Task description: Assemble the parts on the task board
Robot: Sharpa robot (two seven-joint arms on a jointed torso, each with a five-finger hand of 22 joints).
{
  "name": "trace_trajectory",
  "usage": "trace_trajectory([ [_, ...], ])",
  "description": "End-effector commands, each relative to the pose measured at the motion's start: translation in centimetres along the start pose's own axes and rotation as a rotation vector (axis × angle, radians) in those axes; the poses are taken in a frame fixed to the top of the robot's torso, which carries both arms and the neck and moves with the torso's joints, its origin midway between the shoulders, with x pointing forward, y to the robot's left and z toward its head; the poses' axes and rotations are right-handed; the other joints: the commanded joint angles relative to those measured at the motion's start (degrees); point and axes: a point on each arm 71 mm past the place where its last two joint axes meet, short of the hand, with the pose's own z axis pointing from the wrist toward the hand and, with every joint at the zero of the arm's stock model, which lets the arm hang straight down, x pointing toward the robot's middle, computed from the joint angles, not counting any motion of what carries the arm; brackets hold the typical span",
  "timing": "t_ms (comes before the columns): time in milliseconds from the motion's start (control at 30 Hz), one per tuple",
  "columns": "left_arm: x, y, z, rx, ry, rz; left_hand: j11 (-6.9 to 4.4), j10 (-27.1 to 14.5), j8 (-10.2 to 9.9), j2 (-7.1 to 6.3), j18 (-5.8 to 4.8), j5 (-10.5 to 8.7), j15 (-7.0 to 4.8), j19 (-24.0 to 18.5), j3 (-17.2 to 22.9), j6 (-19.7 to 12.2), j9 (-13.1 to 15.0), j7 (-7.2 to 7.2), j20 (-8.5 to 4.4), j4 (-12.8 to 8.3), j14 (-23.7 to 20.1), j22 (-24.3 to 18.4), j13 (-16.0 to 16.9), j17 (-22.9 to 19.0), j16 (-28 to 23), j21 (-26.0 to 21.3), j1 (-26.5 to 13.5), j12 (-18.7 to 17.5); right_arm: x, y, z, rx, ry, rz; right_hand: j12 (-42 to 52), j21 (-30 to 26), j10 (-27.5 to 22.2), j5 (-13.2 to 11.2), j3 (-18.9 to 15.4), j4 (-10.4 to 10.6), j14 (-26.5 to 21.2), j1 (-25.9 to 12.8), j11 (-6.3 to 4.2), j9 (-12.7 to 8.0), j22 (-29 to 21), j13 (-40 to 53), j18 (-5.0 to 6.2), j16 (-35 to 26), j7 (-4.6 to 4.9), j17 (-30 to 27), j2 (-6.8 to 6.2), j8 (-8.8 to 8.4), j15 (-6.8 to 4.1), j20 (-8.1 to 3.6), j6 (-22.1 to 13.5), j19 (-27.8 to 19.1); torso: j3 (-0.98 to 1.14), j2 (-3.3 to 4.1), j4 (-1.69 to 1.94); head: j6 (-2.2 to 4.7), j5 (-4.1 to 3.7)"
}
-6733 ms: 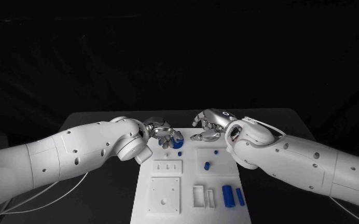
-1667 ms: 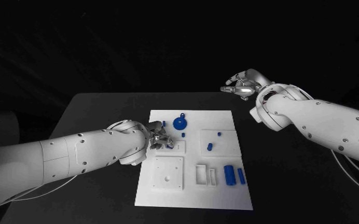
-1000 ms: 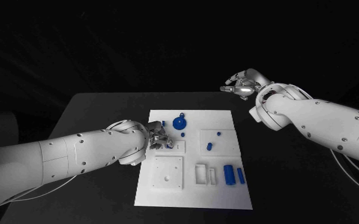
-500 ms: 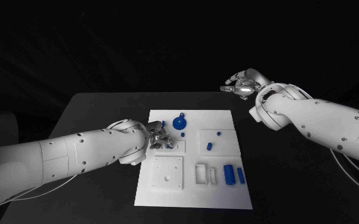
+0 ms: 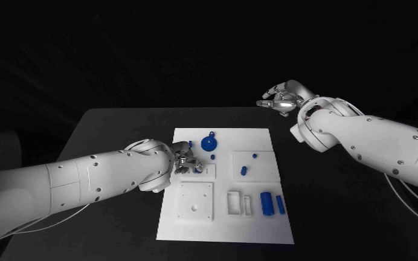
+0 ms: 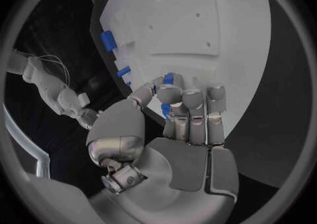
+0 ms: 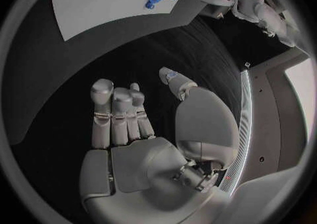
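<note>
Table and surroundings

Black table (image 5: 113,128), dark backdrop. White board (image 5: 228,231) at centre with blue parts (image 5: 209,144). Left hand (image 5: 185,158) over board's left edge, fingers curled pinching blue part (image 6: 168,79). Right hand (image 5: 280,99) raised beyond table's far edge, fingers apart, empty.

No writing, label, brand, number or sign can be read on anything in these pictures.

Task board (image 5: 261,225) centred on the table (image 5: 113,128). Round part (image 5: 209,144) at the far end; two cylindrical parts (image 5: 266,203) near the front right. Left hand (image 5: 186,159) over the board's left edge, right hand (image 5: 280,99) well beyond its far right corner.
</note>
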Motion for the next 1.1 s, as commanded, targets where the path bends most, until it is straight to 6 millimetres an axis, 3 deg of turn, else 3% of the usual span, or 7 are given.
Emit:
trace_trajectory([
  [33, 0.66, -0.23, 0.02, 0.008, 0.043, 0.014, -2.68, -2.48, 0.36, 0.88, 0.22, 0.42, -2.10, 0.06, 0.22, 10.44, -0.01, -6.57, -8.80, -0.53, 0.92, 0.01, 0.01, -0.09, 0.20, 0.16, 0.40, 0.30, 0.06, 0.05, -0.02, -0.003, 0.009, -0.004, 0.36, -0.36, -0.45, 0.33, -0.01, 0.45, -0.40, 0.76, 0.01, 0.09, 0.58, -0.05, 5.80, -0.11, 0.77, -0.09, 0.02, 0.25, 0.08, 0.07, -0.48, 0.30, -0.03, 0.00, 0.03, -0.07, -0.04],
  [167, 0.65, -0.13, 0.01, 0.003, 0.046, 0.018, -2.75, -2.52, 0.51, 1.03, 0.24, 1.06, -2.09, 0.09, 0.32, 10.47, -0.02, -6.62, -8.79, -0.72, 0.97, -0.03, -0.02, -0.16, 0.39, 0.27, 0.28, 0.53, 0.06, 0.05, -0.02, -0.003, 0.009, -0.004, 0.38, -0.36, -0.46, 0.45, -0.03, 0.46, -0.40, 0.78, 0.01, 0.09, 0.59, -0.08, 5.80, -0.11, 0.77, -0.10, 0.02, 0.25, 0.08, 0.07, -0.48, 0.30, -0.01, 0.00, 0.03, -0.09, -0.05],
  [433, 0.71, -0.04, 0.01, -0.004, 0.058, 0.024, -3.00, -2.65, 1.36, 1.22, 0.23, 5.86, -1.97, 0.46, 0.95, 10.64, 0.18, -6.89, -8.56, -1.29, 1.11, -0.23, 0.03, -0.32, 1.37, -0.20, -0.43, 1.72, 0.03, 0.02, -0.01, -0.003, 0.008, -0.005, 0.41, -0.37, -0.47, 0.61, -0.06, 0.47, -0.40, 0.82, 0.01, 0.09, 0.60, -0.12, 5.80, -0.11, 0.77, -0.10, 0.02, 0.26, 0.08, 0.07, -0.48, 0.30, -0.07, -0.01, 0.02, -0.21, -0.06],
  [500, 0.72, -0.06, 0.00, -0.004, 0.057, 0.024, -3.03, -2.68, 1.44, 1.23, 0.24, 6.17, -1.95, 0.50, 0.95, 10.64, 0.20, -6.90, -8.56, -1.30, 1.11, -0.21, 0.04, -0.34, 1.45, -0.21, -0.50, 1.84, 0.04, 0.03, -0.02, -0.003, 0.008, -0.005, 0.42, -0.37, -0.48, 0.62, -0.06, 0.47, -0.40, 0.82, 0.01, 0.09, 0.60, -0.13, 5.80, -0.11, 0.77, -0.10, 0.02, 0.26, 0.08, 0.07, -0.48, 0.30, -0.07, 0.00, 0.04, -0.20, -0.08],
  [933, 0.68, -0.18, 0.05, -0.004, 0.047, 0.020, -3.08, -2.71, 1.66, 1.39, 0.26, 6.59, -1.96, 0.64, 0.90, 10.67, 0.24, -6.96, -8.55, -1.26, 1.16, -0.14, 0.06, -0.40, 1.67, -0.18, -0.73, 2.16, 0.09, 0.08, 0.02, -0.004, 0.009, -0.005, 0.45, -0.38, -0.49, 0.72, -0.10, 0.49, -0.40, 0.84, 0.01, 0.10, 0.62, -0.16, 5.80, -0.10, 0.78, -0.10, 0.02, 0.26, 0.09, 0.07, -0.49, 0.30, -0.06, 0.00, 0.05, -0.17, -0.06],
  [1033, 0.72, -0.25, 0.07, -0.003, 0.048, 0.020, -3.06, -2.82, 1.78, 1.55, 0.29, 5.66, -1.99, 0.72, 0.81, 10.53, 0.24, -6.94, -8.54, -1.22, 1.08, -0.11, -0.01, -0.54, 1.71, -0.22, -0.99, 2.34, 0.10, 0.08, 0.03, -0.004, 0.009, -0.005, 0.45, -0.38, -0.49, 0.74, -0.10, 0.49, -0.40, 0.85, 0.01, 0.10, 0.62, -0.17, 5.80, -0.10, 0.78, -0.10, 0.02, 0.27, 0.09, 0.07, -0.49, 0.30, -0.07, 0.03, 0.03, -0.17, -0.04],
  [1100, 0.71, -0.26, 0.08, -0.003, 0.048, 0.017, -3.01, -2.93, 1.89, 1.70, 0.32, 3.85, -2.04, 0.78, 0.76, 10.38, 0.21, -6.90, -8.52, -1.14, 1.01, -0.08, -0.15, -0.72, 1.73, -0.30, -1.19, 2.45, 0.10, 0.08, 0.03, -0.004, 0.009, -0.005, 0.46, -0.38, -0.50, 0.75, -0.11, 0.49, -0.40, 0.85, 0.01, 0.10, 0.62, -0.18, 5.80, -0.10, 0.78, -0.10, 0.03, 0.27, 0.09, 0.07, -0.49, 0.30, -0.06, 0.00, 0.00, -0.20, -0.02],
])
